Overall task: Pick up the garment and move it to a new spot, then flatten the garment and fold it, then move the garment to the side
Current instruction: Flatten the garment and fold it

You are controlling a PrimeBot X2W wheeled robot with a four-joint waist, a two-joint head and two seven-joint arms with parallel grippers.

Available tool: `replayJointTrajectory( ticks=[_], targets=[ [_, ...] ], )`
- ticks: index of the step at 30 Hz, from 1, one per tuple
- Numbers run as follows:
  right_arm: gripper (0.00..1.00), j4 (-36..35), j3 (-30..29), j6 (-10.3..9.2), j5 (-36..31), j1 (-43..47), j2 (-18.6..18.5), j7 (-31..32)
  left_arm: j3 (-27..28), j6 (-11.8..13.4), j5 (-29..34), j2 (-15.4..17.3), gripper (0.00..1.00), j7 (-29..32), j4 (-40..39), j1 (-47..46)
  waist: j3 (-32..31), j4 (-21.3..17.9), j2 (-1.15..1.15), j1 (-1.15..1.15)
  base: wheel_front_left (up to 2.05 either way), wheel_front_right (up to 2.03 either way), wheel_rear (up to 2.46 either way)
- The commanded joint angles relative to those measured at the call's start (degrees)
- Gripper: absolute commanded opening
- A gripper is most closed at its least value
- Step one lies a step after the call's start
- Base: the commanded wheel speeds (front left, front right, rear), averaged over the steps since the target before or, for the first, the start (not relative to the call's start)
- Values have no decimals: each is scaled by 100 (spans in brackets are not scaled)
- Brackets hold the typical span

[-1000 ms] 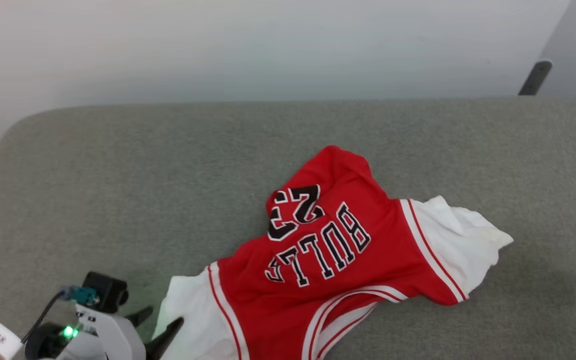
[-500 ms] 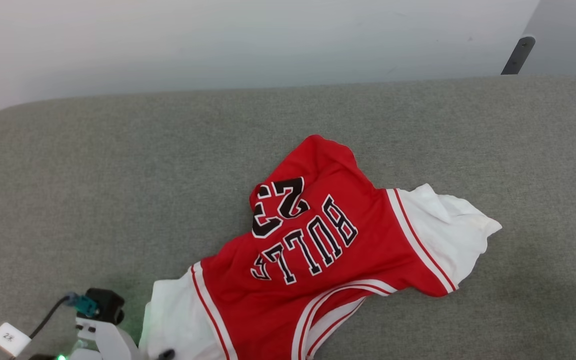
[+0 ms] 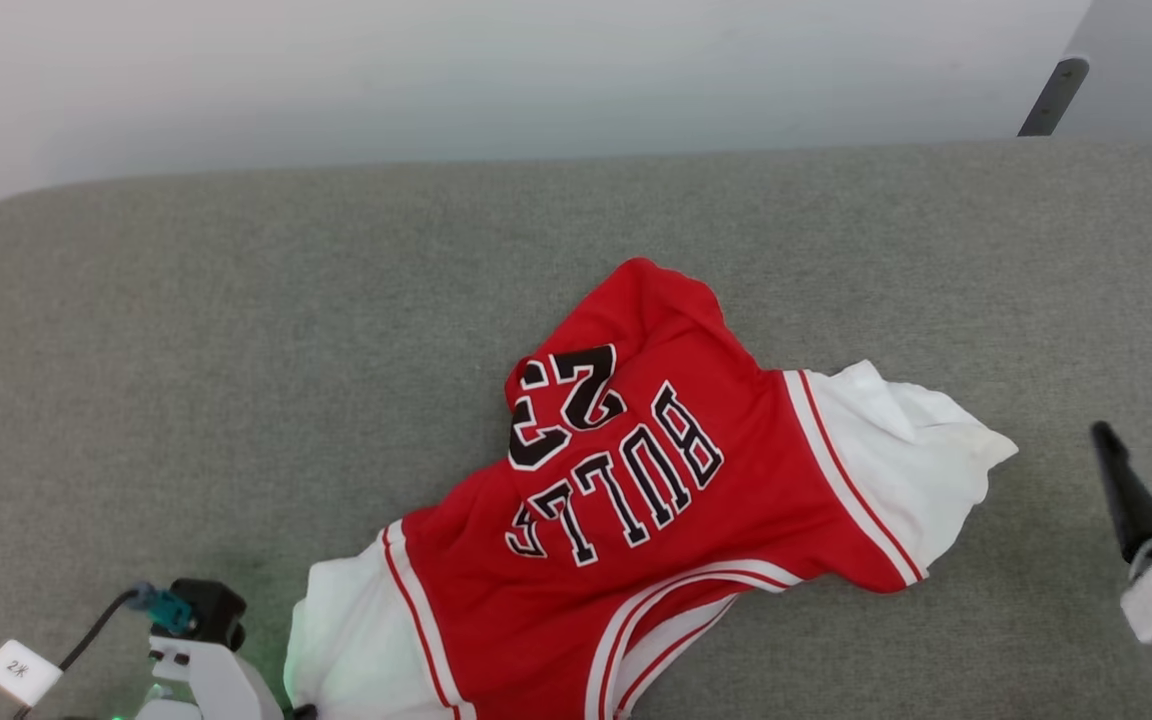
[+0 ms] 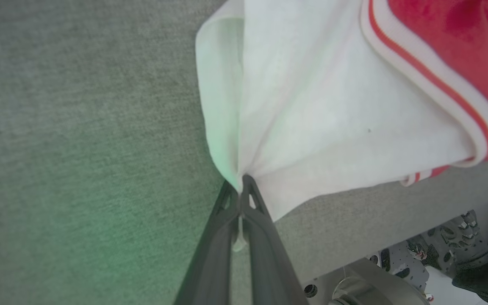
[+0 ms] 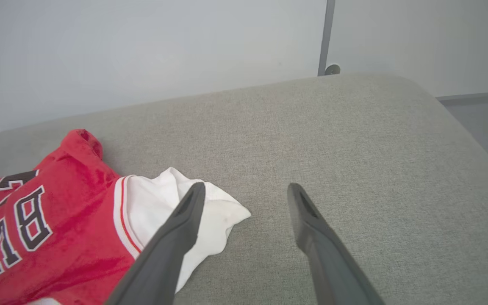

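Observation:
The garment [image 3: 656, 510], a red jersey with white sleeves and black "BULLS 23" lettering, lies crumpled on the grey cushion [image 3: 236, 330]. In the left wrist view my left gripper [image 4: 241, 183] is shut on the edge of the garment's white sleeve [image 4: 311, 127], the cloth bunching at the tips. The left wrist housing [image 3: 206, 670] sits at the bottom left of the head view, beside that sleeve. My right gripper [image 3: 1144, 452] stands open to the right of the other white sleeve [image 3: 911, 465], apart from it. In the right wrist view its fingers [image 5: 184, 220] spread wide over bare cushion beside the sleeve [image 5: 184, 203].
The cushion's far edge meets a pale wall [image 3: 536, 80]. A dark metal post [image 3: 1051, 95] stands at the back right. The cushion rounds off at its right end [image 5: 451, 114], with floor beyond. Bare cushion lies left and behind the garment.
My left gripper has shut on the white sleeve edge. My right gripper has come further into the head view, toward the other sleeve. The head camera shifted slightly.

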Motion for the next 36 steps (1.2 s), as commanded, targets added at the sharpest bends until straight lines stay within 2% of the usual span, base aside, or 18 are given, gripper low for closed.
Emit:
replayJointTrajectory(
  ticks=[1,10,17,30,31,32,36],
  targets=[
    [100,170,96,-3,100,-177,-117,179,-61,15,44,-54,0,-1,51,-32,60,26,0,0,0,0,0],
    [100,1425,616,-2,392,-1052,-712,947,-248,-142,208,-306,0,-11,74,-478,356,336,0,0,0,0,0],
    [100,2247,845,-2,522,-1570,-934,1247,-336,-262,283,-461,0,-64,194,-738,505,519,0,0,0,0,0],
    [100,3900,1275,-3,702,-2293,-1053,1964,-436,-397,299,-653,0,-123,469,-1044,635,687,0,0,0,0,0],
    [21,4014,1325,-4,726,-2317,-1051,2042,-439,-408,291,-654,0,-124,492,-1052,635,686,0,0,0,0,0],
    [0,4094,1388,-3,747,-2342,-1071,2107,-446,-413,290,-653,0,-115,515,-1061,634,682,0,0,0,0,0],
    [0,4229,1490,-3,853,-2530,-1130,2232,-435,-421,239,-642,0,-43,566,-1108,586,652,0,0,0,0,0]
  ],
)
